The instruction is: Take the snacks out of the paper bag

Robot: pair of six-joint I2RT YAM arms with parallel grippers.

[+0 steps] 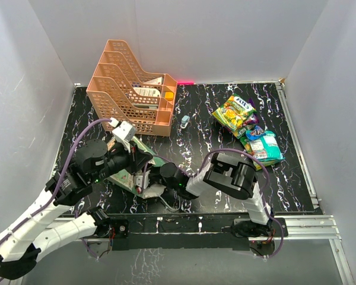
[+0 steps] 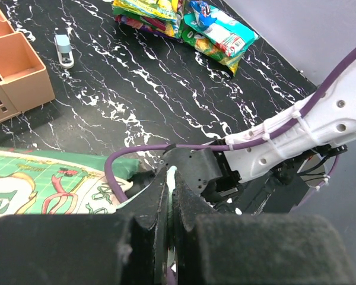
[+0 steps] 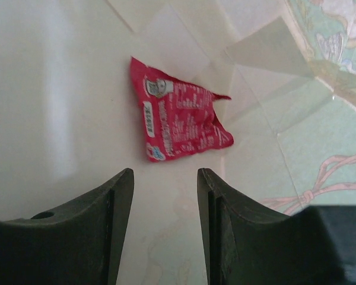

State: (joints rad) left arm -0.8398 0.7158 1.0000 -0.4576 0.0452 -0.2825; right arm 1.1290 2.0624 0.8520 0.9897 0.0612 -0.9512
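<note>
The mint-green paper bag [image 1: 126, 177] lies on its side at the near left. My left gripper [image 2: 171, 178] is shut on the bag's green rim [image 2: 172, 173], in the top view [image 1: 141, 165] at the bag's mouth. My right gripper [image 3: 165, 175] is open inside the bag, its jaws just short of a pink-red snack packet [image 3: 181, 119] lying on the cream inside [image 3: 65, 89]. From above, the right wrist [image 1: 166, 176] reaches into the bag's mouth. Several snacks lie on the table at the far right: a yellow-green one [image 1: 236, 113] and a teal one [image 1: 264, 146], also in the left wrist view [image 2: 219, 32].
An orange lattice tray rack [image 1: 133, 89] stands at the back left, just behind the bag. A small pale blue-white object [image 1: 184, 122] lies to the right of the rack and also shows in the left wrist view [image 2: 63, 49]. White walls close the table on three sides.
</note>
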